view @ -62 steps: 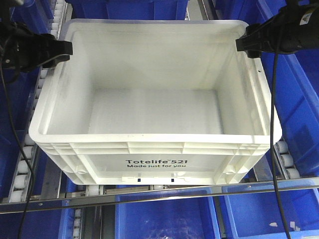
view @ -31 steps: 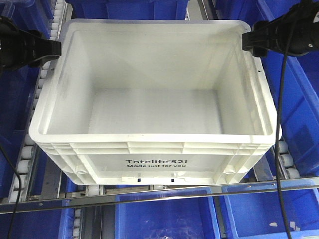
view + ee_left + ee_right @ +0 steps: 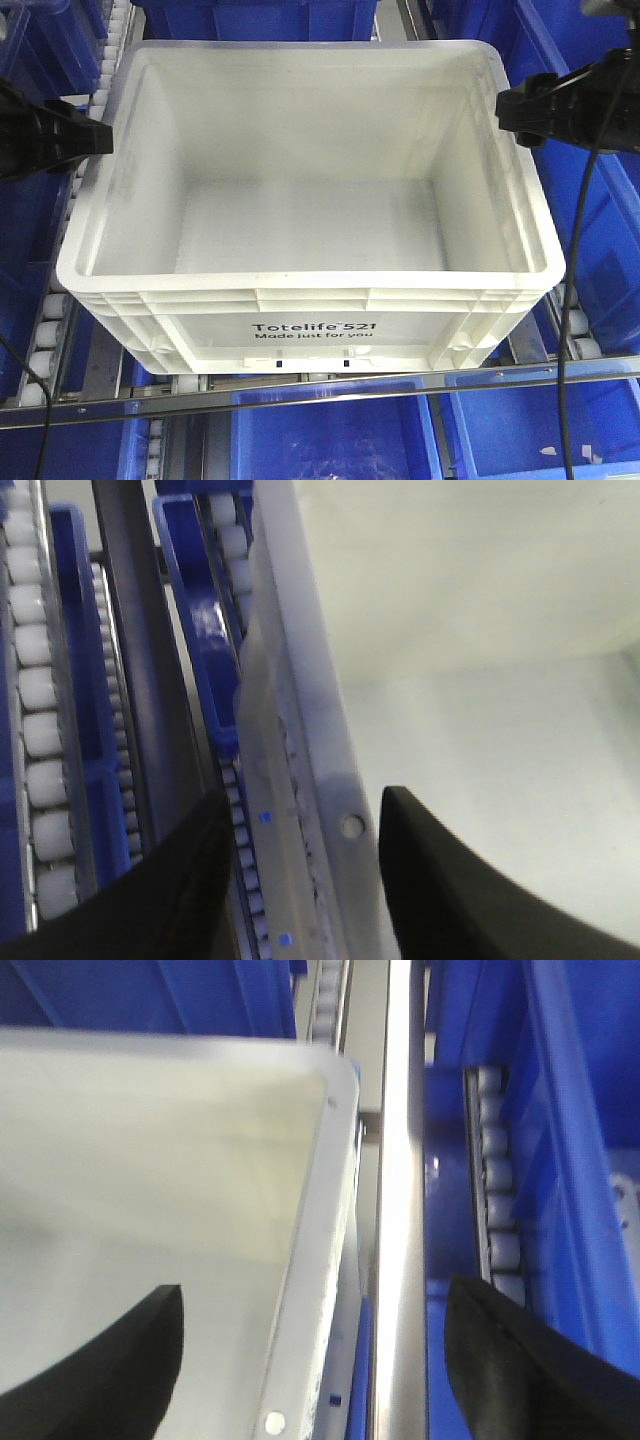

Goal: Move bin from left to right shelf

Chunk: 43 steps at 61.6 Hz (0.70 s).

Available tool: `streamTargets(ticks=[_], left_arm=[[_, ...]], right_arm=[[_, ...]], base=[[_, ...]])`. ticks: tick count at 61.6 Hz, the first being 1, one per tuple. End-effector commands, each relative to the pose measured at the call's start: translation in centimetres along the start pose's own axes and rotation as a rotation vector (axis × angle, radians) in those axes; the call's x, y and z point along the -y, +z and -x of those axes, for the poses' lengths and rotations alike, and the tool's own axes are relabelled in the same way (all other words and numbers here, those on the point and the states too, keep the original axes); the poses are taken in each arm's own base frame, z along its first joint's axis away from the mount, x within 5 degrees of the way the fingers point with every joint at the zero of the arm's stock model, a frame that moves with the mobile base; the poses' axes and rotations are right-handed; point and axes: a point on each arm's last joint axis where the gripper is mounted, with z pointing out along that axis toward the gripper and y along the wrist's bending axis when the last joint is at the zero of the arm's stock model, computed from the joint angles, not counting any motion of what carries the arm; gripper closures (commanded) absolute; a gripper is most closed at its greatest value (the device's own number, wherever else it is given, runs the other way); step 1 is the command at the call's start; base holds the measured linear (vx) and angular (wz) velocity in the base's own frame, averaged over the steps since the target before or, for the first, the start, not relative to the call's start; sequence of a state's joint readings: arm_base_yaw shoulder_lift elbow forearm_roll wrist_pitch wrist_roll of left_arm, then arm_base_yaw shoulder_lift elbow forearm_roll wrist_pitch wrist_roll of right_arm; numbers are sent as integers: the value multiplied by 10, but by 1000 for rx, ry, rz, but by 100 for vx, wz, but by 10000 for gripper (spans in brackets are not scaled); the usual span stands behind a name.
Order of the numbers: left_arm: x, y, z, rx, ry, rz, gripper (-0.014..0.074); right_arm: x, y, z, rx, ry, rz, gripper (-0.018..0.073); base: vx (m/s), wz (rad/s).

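The left gripper (image 3: 100, 138) reaches in from the left edge, the right gripper (image 3: 505, 108) from the right — both black and held roughly level. Each wrist view shows two fingers (image 3: 455, 880) spread wide apart; the right fingers (image 3: 110, 1360) are parted wider than the left.

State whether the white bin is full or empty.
Empty: the bin shows bare white floor and walls, nothing inside.

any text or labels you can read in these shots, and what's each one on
"Totelife 521": black print on the front wall of the white bin, front view.
"Made just for you": smaller black line right under it, same wall.
Wrist views: no text visible on the bin rim, rollers or blue bins.
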State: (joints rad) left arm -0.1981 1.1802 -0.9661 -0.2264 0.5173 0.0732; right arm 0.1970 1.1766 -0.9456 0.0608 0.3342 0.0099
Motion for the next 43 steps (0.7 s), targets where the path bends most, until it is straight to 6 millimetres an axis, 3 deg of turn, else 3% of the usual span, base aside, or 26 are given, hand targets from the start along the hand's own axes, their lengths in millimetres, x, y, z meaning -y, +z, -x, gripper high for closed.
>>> streamTargets(ticks=[1, 16, 43], left_arm=[[3, -20, 12, 161, 16, -7, 262], [1, -45, -12, 257, 24, 0, 262], [-4, -104, -97, 421, 85, -4, 262]], right_arm=[[-1, -21, 15, 182, -14, 4, 26], [1, -52, -12, 263, -61, -2, 26], [4, -128, -75, 443, -73, 1, 29]], base=[[0, 0], [0, 0], [0, 0]])
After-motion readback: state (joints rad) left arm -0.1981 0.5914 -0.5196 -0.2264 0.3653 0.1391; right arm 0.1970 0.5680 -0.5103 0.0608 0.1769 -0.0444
